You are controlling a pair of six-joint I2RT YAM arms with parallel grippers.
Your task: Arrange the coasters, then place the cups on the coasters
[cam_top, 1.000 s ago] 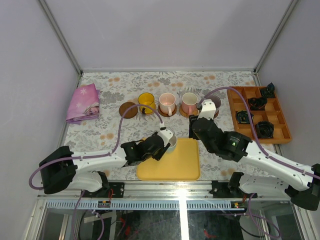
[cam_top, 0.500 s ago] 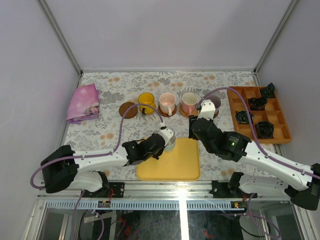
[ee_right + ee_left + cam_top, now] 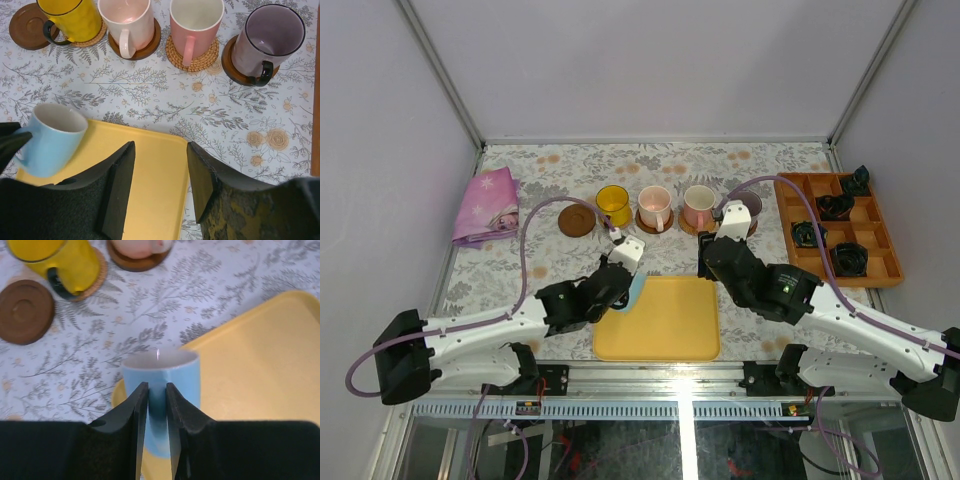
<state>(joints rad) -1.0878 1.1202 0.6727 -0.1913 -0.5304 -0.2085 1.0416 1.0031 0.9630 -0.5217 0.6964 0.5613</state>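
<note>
Pale walls close in a flower-patterned tabletop (image 3: 520, 270). A second ago the left fingers (image 3: 623, 262) sat farther right, at the blue cup (image 3: 636, 291) by the middle of the yellow tray's far edge. Now that arm has drawn back to the left, and the fingers are pinched narrow on the cup's handle, with the cup tilted over the tray's far left corner. The right fingers (image 3: 160, 150) have not moved; they hang half spread over the tray's far edge, holding nothing.

From above, the blue cup is only a sliver under the left wrist, and the grey-purple cup (image 3: 750, 207) is partly covered by the right arm. The left wrist view cuts off a pink cup at its top edge. Whether the blue cup's base touches the tray I cannot tell.

The right wrist view alone shows the whole row: yellow cup (image 3: 70, 17), two pink cups and the grey-purple one, each on a coaster, with an empty dark coaster (image 3: 27, 20) at the left end. Only the left wrist view shows the handle squeezed between the two fingers (image 3: 139, 410).
</note>
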